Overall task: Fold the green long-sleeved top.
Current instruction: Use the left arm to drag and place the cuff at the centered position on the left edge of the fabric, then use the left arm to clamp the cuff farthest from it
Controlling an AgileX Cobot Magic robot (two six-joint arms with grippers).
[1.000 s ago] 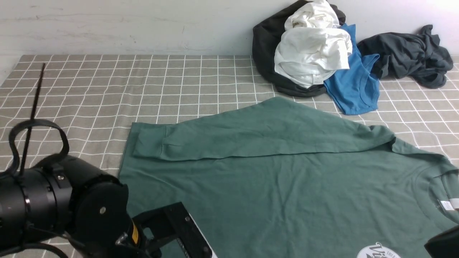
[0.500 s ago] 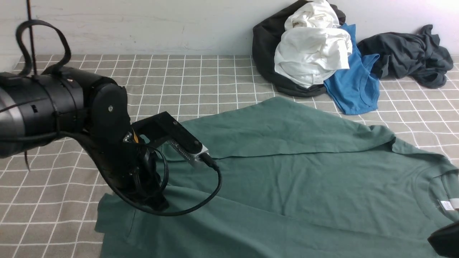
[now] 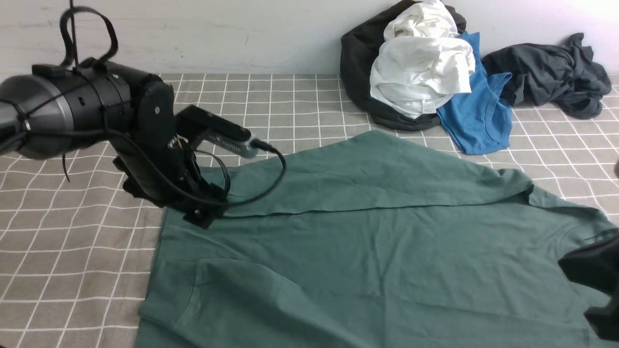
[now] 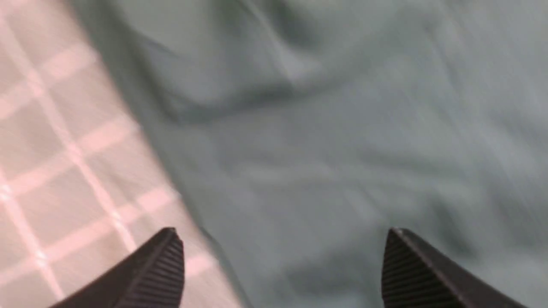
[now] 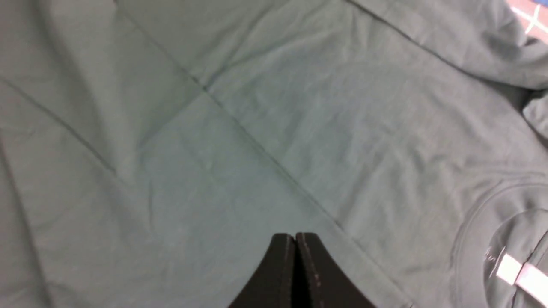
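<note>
Left claw (image 4: 282, 241) now spread, lifted off to the hem, near sleeve (image 3: 232, 290) dropped across green top (image 3: 387, 241) lying table (image 3: 72, 251) centre to near-right corner; right claw (image 5: 295, 241) pressed together, empty, so sleeves done.

Left arm (image 3: 87, 108) reaches in from the left side, wrist bent down, left gripper (image 4: 282, 261) pointing down with jaws wide apart. Right arm (image 3: 592, 268) only partly visible at near right edge; right gripper (image 5: 295, 256) fingers pressed flush together.
</note>
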